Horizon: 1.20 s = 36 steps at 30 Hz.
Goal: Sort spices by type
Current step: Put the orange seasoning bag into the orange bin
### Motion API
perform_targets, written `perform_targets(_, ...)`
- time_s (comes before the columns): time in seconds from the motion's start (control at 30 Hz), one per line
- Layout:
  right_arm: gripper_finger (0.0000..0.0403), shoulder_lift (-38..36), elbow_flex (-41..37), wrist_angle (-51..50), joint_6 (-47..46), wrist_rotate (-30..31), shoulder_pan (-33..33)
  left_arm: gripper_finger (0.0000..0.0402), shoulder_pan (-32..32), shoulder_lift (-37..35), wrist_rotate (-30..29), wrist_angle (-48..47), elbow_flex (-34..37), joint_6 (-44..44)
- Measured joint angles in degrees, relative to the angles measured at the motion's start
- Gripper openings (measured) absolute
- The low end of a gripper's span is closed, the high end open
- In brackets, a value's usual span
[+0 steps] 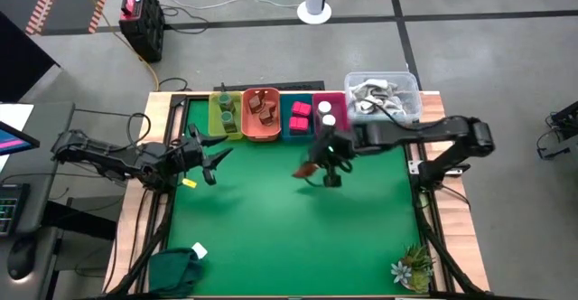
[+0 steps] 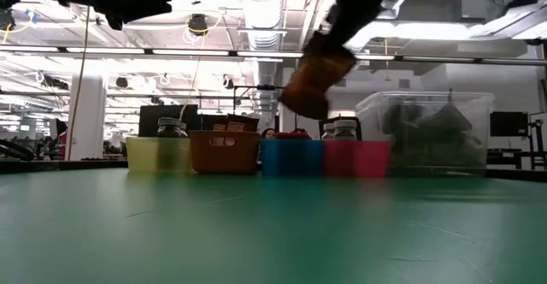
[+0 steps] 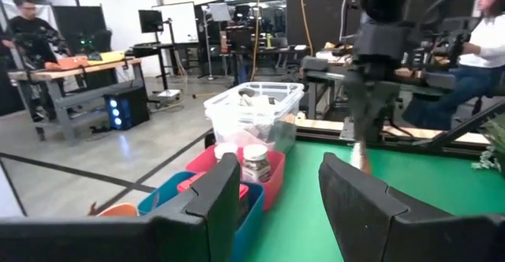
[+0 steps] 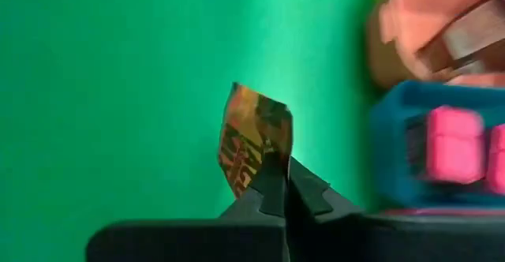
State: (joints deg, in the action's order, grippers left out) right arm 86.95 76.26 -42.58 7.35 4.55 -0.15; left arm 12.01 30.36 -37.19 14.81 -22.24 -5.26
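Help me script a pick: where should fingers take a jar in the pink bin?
By its white cap, from straight above. The jar stands upright in the pink bin, whose walls hide its lower body, so only the round cap is free for fingers to close across.

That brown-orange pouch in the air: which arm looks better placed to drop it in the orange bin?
The right. The right gripper already pinches the pouch above the mat near the orange bin; the left gripper is open and empty.

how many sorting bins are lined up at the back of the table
4, side by side: yellow bin at the left end, then orange bin, blue bin, and pink bin beside the clear tub.
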Motion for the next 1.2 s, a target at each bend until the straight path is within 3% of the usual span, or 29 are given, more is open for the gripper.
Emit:
perform_targets(0.33,0.0014,19.3,20.2,-0.3,14.2,0.2,-7.1,0.0164,-1.1,0.0,-0.6,-0.4,0.0,-0.3)
perform_targets(0.63,0.0019,28.9,36.8,0.1,24.8,0.0,-10.1,0.0164,-1.1,0.0,-0.6,-3.6,0.0,-0.2)
perform_targets(0.83,0.0019,32.5,38.5,3.6,29.1,-0.2,-13.4,0.0164,-1.1,0.0,-0.7,-5.4,0.0,0.3)
perform_targets(1.2,0.002,34.3,38.4,5.5,29.0,-1.8,-17.2,0.0164,-1.1,0.0,-0.8,-10.4,0.0,5.1)
